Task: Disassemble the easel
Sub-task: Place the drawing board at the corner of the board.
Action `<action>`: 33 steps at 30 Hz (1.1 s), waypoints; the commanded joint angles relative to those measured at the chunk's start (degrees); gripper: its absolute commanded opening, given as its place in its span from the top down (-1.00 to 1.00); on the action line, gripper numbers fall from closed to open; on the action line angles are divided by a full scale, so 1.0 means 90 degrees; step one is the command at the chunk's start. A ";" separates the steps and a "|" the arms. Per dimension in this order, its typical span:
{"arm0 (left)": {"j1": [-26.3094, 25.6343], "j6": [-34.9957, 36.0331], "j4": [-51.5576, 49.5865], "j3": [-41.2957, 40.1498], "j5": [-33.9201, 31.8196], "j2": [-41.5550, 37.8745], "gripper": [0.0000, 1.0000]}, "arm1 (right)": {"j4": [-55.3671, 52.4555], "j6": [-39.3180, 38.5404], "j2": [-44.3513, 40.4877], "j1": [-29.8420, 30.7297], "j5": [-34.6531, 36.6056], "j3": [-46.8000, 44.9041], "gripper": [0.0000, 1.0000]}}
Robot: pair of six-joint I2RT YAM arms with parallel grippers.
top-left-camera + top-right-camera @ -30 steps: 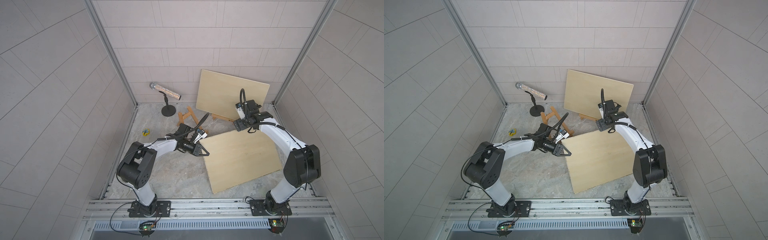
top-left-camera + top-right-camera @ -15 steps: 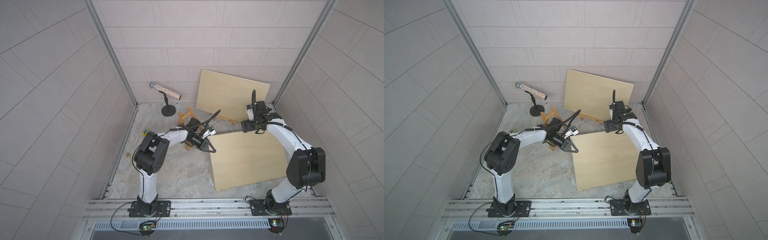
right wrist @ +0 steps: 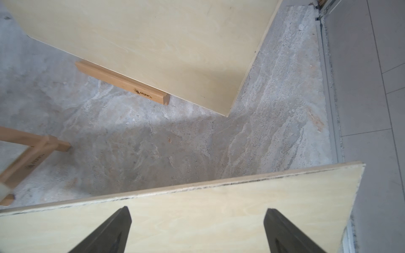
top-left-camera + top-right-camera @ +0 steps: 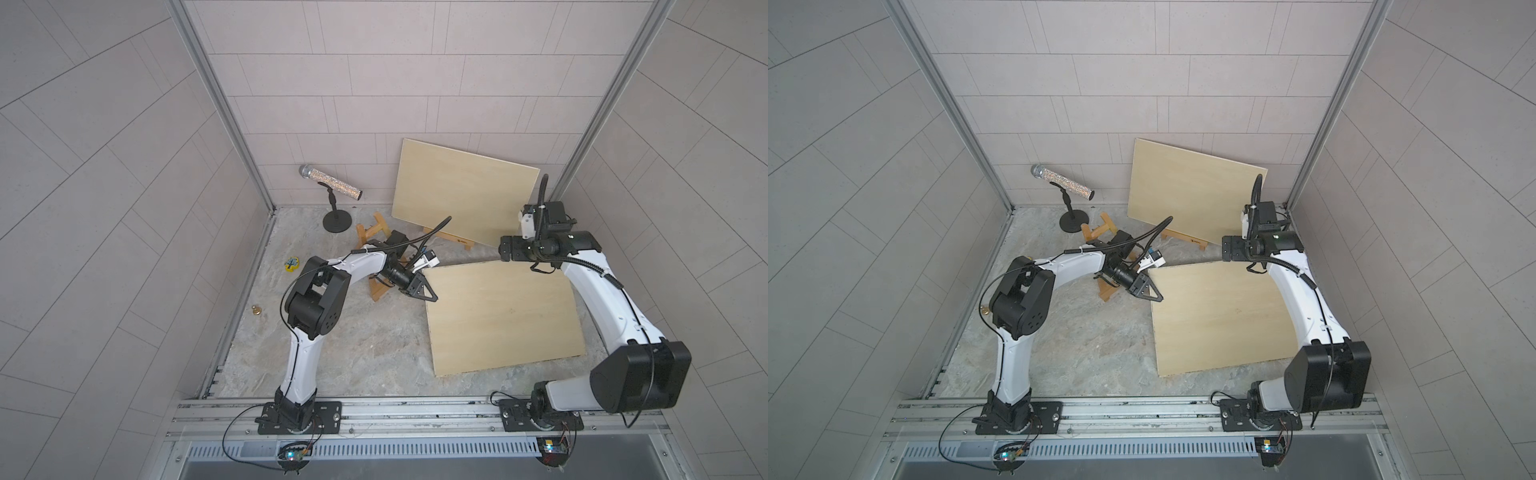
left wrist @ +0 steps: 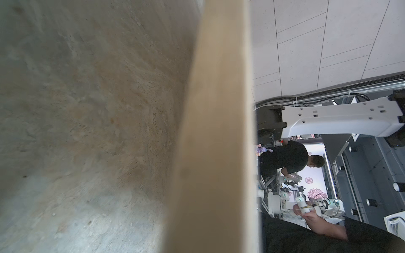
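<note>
Flat board (image 4: 498, 316) is held before leaning board (image 4: 461, 187), beside easel frame (image 4: 371, 230).

A pale plywood board (image 4: 461, 189) stands tilted at the back, its lower edge on the wooden ledge (image 4: 451, 237) of an easel, its top leaning toward the rear wall; a second board (image 4: 503, 316), much alike, is held face up above the table, nearer the front and to the right; a bare wooden easel frame (image 4: 371, 230) lies toppled left of both boards, partly hidden.
</note>
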 commanded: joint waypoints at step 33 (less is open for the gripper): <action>-0.0654 -0.0286 -0.0726 0.1388 -0.3325 0.1299 0.69 | 0.0199 0.1155 -0.1154 0.0013 -0.1250 -0.2029 -0.99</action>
